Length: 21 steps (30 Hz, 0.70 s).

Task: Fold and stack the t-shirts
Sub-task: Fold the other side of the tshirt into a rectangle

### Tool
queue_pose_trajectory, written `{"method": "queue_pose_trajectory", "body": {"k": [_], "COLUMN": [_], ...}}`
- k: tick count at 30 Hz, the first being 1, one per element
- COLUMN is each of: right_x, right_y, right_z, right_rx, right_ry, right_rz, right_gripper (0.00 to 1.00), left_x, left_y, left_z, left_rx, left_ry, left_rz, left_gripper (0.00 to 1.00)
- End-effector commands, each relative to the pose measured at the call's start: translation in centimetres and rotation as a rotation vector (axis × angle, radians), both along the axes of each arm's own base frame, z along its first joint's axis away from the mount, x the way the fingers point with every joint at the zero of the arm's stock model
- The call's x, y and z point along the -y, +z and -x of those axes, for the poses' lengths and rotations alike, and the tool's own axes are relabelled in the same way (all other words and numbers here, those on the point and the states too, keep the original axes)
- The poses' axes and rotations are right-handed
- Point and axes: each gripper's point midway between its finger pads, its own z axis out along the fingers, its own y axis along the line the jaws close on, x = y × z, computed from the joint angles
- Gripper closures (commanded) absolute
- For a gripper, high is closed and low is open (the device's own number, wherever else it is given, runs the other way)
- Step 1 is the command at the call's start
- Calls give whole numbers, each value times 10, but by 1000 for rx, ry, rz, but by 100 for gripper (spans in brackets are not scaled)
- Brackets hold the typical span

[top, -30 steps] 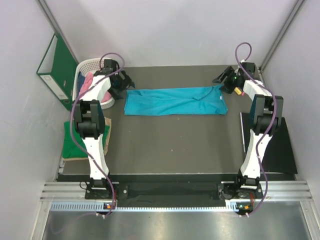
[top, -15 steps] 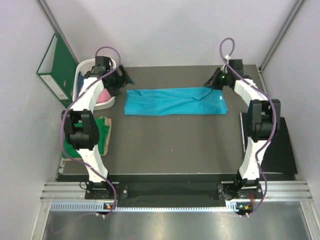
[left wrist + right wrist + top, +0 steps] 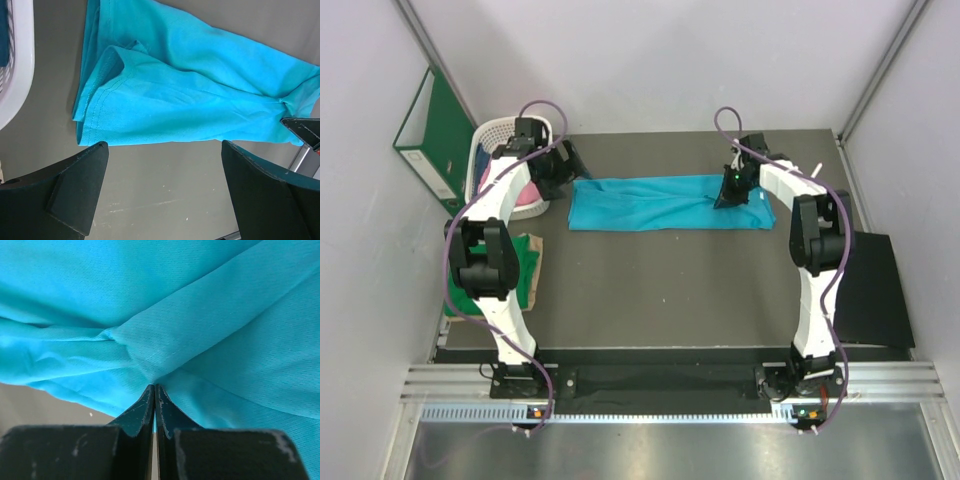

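Note:
A teal-blue t-shirt (image 3: 650, 204) lies folded into a long strip across the far half of the table. My right gripper (image 3: 728, 196) is shut on a pinch of its cloth near the right end; the fabric (image 3: 200, 315) puckers into the closed tips (image 3: 154, 388). My left gripper (image 3: 564, 170) hovers open just off the strip's left end, its fingers (image 3: 75, 190) wide apart over bare table beside the hem (image 3: 150, 110). A pink t-shirt (image 3: 527, 196) lies in the basket. A green t-shirt (image 3: 528, 268) lies at the table's left edge, partly hidden by the left arm.
A white lattice basket (image 3: 498, 130) stands at the back left corner, its rim (image 3: 17, 65) close to my left gripper. A green ring binder (image 3: 425, 140) leans on the left wall. A black sheet (image 3: 875, 290) lies at the right edge.
The right arm swung left from the back right corner onto the teal t-shirt and closed on its cloth. The left gripper rose a little beside the basket, near the shirt's left end, staying open.

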Motion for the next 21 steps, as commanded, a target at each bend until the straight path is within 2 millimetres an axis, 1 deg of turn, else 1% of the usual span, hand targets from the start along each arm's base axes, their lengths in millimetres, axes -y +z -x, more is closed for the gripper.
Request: {"method": "queue_pose_trajectory", "body": {"k": [1, 4, 5, 6, 8, 12, 13, 16, 18, 19, 20, 21], "right_x": [12, 13, 13, 13, 15, 18, 19, 24, 25, 25, 23, 20], "right_y": [19, 16, 12, 16, 12, 22, 27, 32, 35, 33, 35, 40], "right_z": [-15, -24, -26, -32, -39, -54, -60, -71, -82, -86, -89, -97], "right_rx": [78, 94, 87, 105, 112, 170, 193, 235, 277, 282, 295, 334], "right_ry": [-10, -29, -38, -41, -52, -84, -95, -133, -155, -168, -173, -179], "right_rz": [65, 70, 75, 78, 100, 113, 117, 142, 145, 143, 135, 113], "right_gripper": [100, 100, 100, 100, 100, 100, 100, 100, 100, 100, 100, 100], "left_x": [-1, -1, -2, -2, -2, -3, -3, -3, -2, -2, 1, 2], "left_y": [14, 11, 11, 9, 7, 4, 2, -1, -3, -2, -2, -3], "left_z": [7, 9, 9, 10, 11, 16, 18, 20, 21, 21, 22, 22], "left_rx": [31, 25, 24, 20, 13, -1, -7, -14, -20, -14, -15, -13], "left_ry": [-13, -14, -15, -15, -16, -17, -18, -18, -22, -26, -34, -41], "left_rz": [-16, -22, -23, -25, -28, -34, -38, -47, -53, -57, -58, -62], "left_gripper": [1, 1, 1, 1, 1, 1, 1, 1, 1, 1, 1, 1]}}
